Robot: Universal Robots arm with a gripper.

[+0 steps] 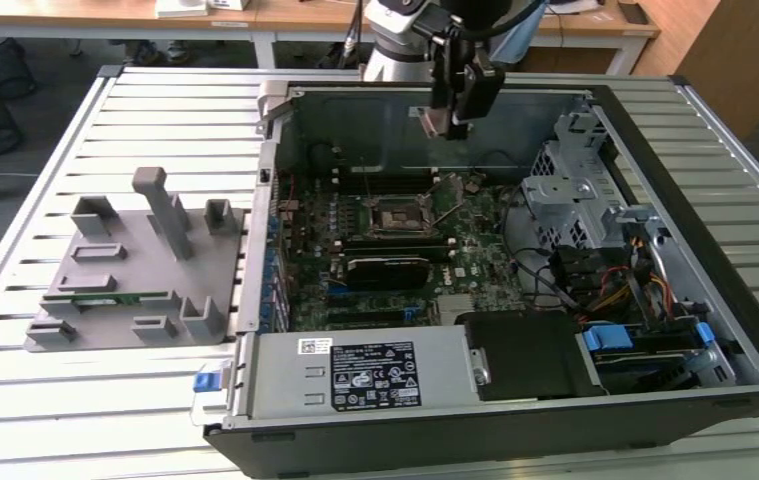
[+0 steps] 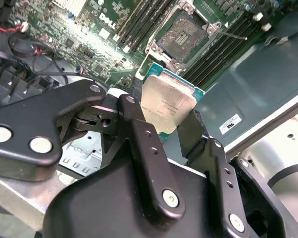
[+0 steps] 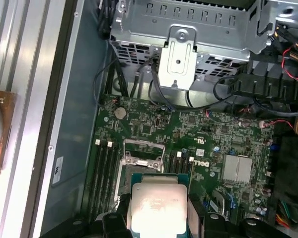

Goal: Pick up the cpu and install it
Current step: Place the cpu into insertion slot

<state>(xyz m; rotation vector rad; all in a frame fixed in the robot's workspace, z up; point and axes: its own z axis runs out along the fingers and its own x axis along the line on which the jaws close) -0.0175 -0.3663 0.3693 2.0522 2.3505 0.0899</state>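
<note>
Cpu [image 2: 169, 99] clamped in pincer [image 2: 161, 113], above motherboard [image 2: 84, 34].

Open air is left between the cpu [image 2: 166, 106], clamped in the gripper [image 1: 451, 127], and the uncovered socket [image 1: 393, 215] below. The way down is hemmed on the exterior view's right by the drive cage [image 1: 569, 185] and loose cables [image 1: 539, 262], and on its left by the case wall [image 1: 268, 200]. A thin lever [image 2: 233, 35] is seen projecting beside the socket.

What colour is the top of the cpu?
Shiny silver-white cpu top with a green edge, clearest in the second wrist view.
</note>
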